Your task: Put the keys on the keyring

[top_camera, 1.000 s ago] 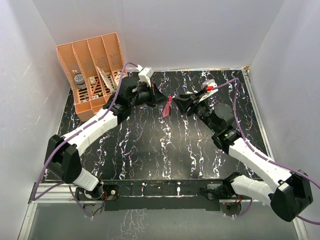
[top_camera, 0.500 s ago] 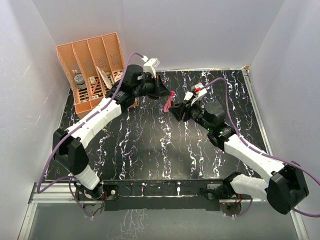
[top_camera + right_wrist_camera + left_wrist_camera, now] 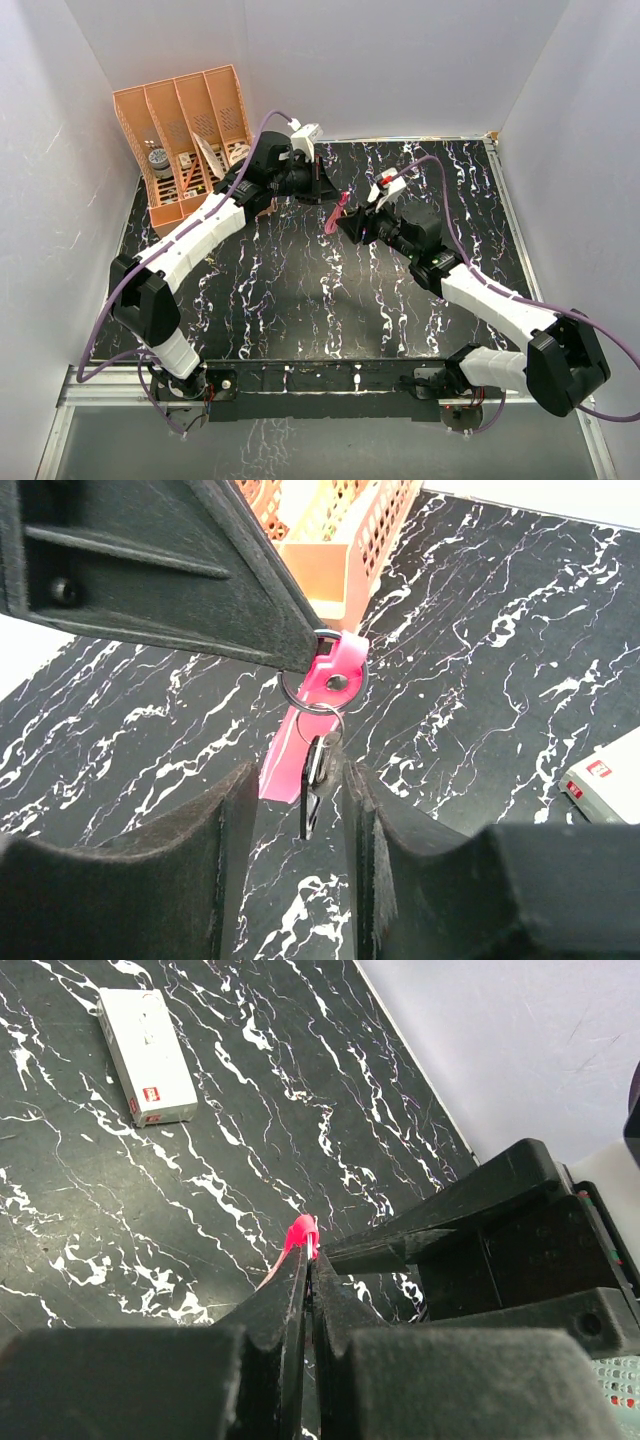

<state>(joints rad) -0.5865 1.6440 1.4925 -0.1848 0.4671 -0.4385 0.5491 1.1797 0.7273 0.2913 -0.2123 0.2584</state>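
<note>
your left claw [image 3: 308,1258] is clenched on the keyring [image 3: 324,676], holding it above the black table [image 3: 60,1210], near the middle of the top view. the pink tag [image 3: 292,760] hangs down from the pinch. a small dark key [image 3: 314,780] hangs on the ring, in front of the tag. your right claw [image 3: 298,785] is released, one finger on each side of the key. you can't tell if they touch it. a white box [image 3: 147,1056] lies upper left in the left wrist view.
</note>
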